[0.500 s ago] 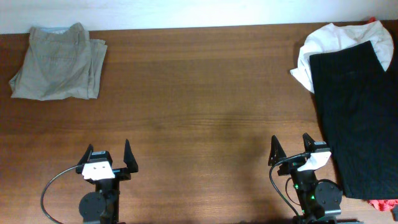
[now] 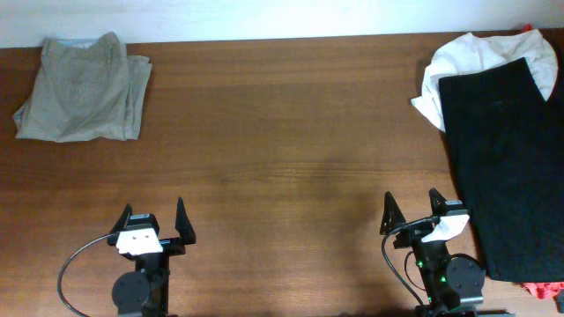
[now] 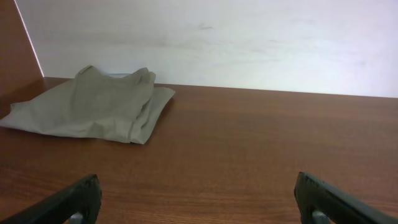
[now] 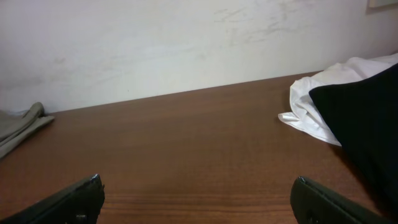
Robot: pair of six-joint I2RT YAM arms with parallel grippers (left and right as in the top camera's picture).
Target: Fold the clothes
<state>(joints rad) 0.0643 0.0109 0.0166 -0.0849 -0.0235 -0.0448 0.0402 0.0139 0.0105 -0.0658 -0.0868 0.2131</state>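
Item one, nearest edge: the left gripper is held well above the wooden table, its two dark fingers spread wide apart and holding nothing, a grey cable looping out from its base. Item two, level with it on the right: the right gripper is likewise standing with its fingers parted and nothing between them, and bare wood is showing between the tips in its wrist view. Item three, just beside the right gripper on its outer side: the black shorts are lying flat in a long dark panel running from the near edge toward the far right corner, not touching the fingers. A scrap of red cloth is peeking out from under their near end. Item four, farther back: the white T-shirt is lying crumpled beneath the far end of the black shorts, its folds spilling out to the left and beyond them. Item five, far left corner, well apart from both arms: the khaki shorts are lying in a loose folded bundle, their edges slightly uneven. Behind everything, a pale wall is closing off the table's far side.
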